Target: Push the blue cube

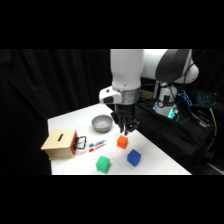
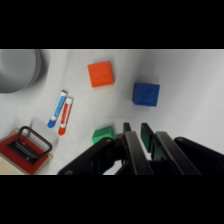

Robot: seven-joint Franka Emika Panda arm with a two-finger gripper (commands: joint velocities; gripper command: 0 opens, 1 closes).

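Gripper [image 1: 125, 131] hangs above orange-red cube [image 1: 122, 142], fingers nearly closed, grasping nothing; blue cube [image 1: 133, 157] lies beyond, nearer table [image 1: 65, 122] front edge.

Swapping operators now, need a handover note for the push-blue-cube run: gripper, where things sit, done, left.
Gripper: raised above the table, over the orange-red cube, holding nothing; fingers look close together in the wrist view.
Blue cube: on the white table near its front edge, clear of the gripper, beside the green cube.
Also there: grey bowl, two markers, wooden box.
Done: no contact with the blue cube visible.
Left: move over, come down beside the blue cube and push it.
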